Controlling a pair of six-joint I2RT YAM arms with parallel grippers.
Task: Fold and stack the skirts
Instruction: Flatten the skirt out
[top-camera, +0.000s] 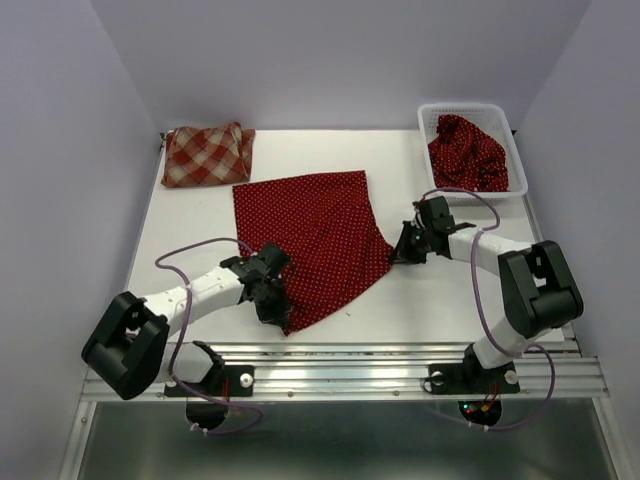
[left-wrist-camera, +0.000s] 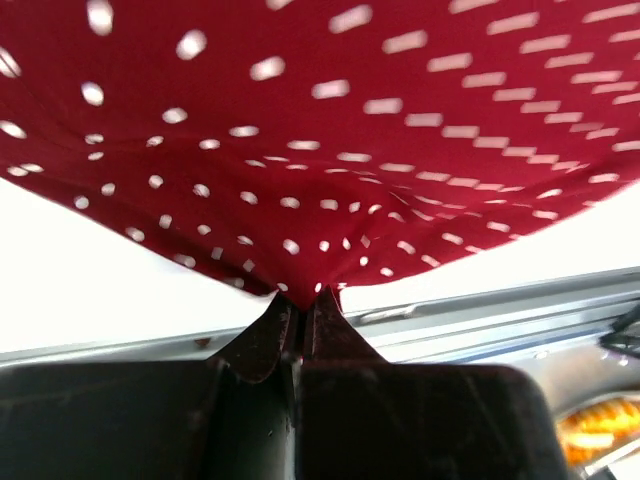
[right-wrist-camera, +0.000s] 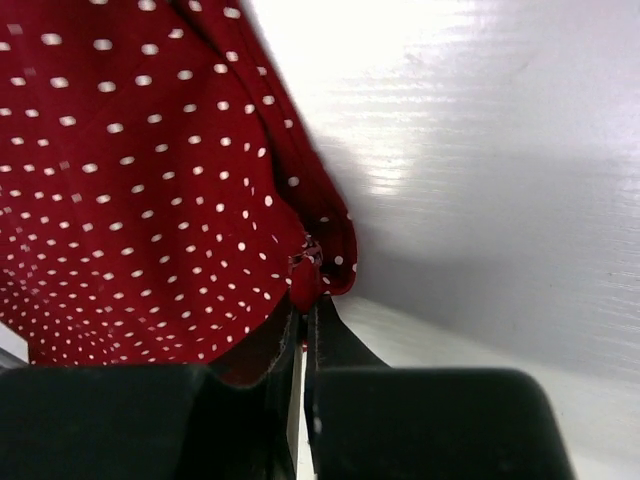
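The dotted skirt (top-camera: 310, 235) lies spread flat in the middle of the table (top-camera: 450, 300), its narrower edge toward the back and its wider hem toward you. Your left gripper (left-wrist-camera: 300, 305) is pressed together on the near hem, pinching a small peak of the cloth between its tips. Your right gripper (right-wrist-camera: 307, 285) is likewise clamped on the rolled edge at the hem's right corner. So you have both ends of the hem, and the step in hand looks like straightening this skirt.

The next move calls for pulling both corners straight on the table at an even pace so the hem lies square, then letting go and taking the back edge to lift it. Keep the span between the arms steady, or the cloth will sag or skew.

The checked skirt (top-camera: 205, 155) sits folded at the back left corner, likely the stacking spot. The second dotted skirt (top-camera: 465, 150) lies crumpled in the basket (top-camera: 470, 107) at back right, not yet folded.
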